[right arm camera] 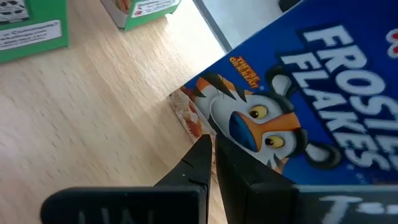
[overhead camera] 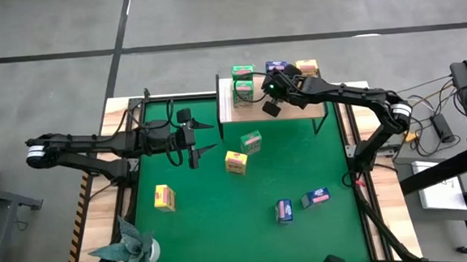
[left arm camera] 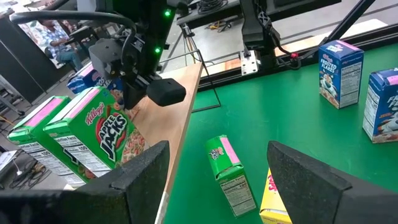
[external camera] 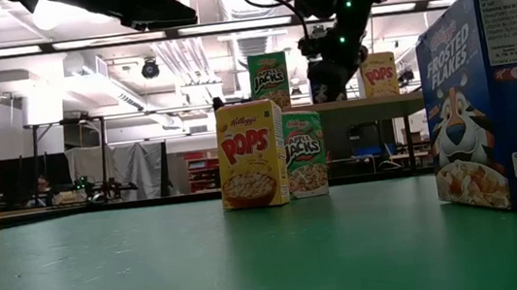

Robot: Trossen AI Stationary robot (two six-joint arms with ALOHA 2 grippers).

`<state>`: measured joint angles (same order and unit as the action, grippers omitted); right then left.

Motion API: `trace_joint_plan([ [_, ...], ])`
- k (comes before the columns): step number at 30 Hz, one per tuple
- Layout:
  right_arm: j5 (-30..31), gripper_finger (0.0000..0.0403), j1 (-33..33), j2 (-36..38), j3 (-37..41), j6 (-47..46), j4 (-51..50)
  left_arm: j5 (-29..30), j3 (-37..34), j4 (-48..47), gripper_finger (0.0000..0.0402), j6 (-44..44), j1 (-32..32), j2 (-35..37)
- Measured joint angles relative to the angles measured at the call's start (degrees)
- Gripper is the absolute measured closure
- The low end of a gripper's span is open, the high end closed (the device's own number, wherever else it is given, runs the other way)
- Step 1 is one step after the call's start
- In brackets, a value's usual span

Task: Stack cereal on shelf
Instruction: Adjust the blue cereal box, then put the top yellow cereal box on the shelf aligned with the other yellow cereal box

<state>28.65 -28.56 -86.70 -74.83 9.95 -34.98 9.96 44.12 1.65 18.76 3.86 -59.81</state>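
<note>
The shelf (overhead camera: 274,104) stands at the mat's far edge and bears two green cereal boxes (overhead camera: 243,82), a blue one (overhead camera: 277,66) and a yellow one (overhead camera: 307,67), all upright. My right gripper (right arm camera: 210,142) is shut over the plank, at the blue box's (right arm camera: 298,93) lower corner. My left gripper (overhead camera: 194,143) hovers open above the mat's left half, holding nothing. On the mat (overhead camera: 223,229) are a green box (overhead camera: 251,141), two yellow ones (overhead camera: 235,162) (overhead camera: 164,198) and two blue ones (overhead camera: 284,211) (overhead camera: 315,197). My right gripper has its shut fingertips (right arm camera: 200,149) against the blue box's lower front corner (right arm camera: 189,118), where the box meets the plank. The fingers slant down from the table's near right side. The box stands with its bottom on the shelf.
A folded teal paper plant (overhead camera: 131,247) sits at the mat's near left corner. The shelf's thin black legs (overhead camera: 322,121) stand on the mat. Free room lies in the mat's middle and near part, between the loose boxes.
</note>
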Motion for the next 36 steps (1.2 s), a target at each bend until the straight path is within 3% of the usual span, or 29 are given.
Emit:
trace_joint_plan([
  [11, -0.1, 0.0390, 3.7, 1.6, 0.0, -2.6, -2.2, 0.0, 0.0, 0.0, 0.0148, -0.3, 0.0, 0.0],
  [22, -0.2, 0.0390, 14.2, 11.1, 1.7, -5.6, -4.4, 0.0, 0.0, -1.4, 0.0148, -4.7, 0.0, 0.0],
  [29, -2.1, 0.0390, 20.8, 17.8, 14.1, -0.6, 14.6, -0.1, 0.0, -4.6, 0.0148, -12.6, -0.2, -0.3],
  [32, -7.2, 0.0390, 21.7, 20.4, 21.1, 3.5, 25.9, -1.0, 0.0, -4.7, 0.0148, -15.2, -0.9, -1.6],
  [36, -15.5, 0.0390, 21.7, 23.5, 28.5, 5.7, 37.7, -7.7, 0.0, -3.4, 0.0148, -17.1, -1.9, -4.7],
])
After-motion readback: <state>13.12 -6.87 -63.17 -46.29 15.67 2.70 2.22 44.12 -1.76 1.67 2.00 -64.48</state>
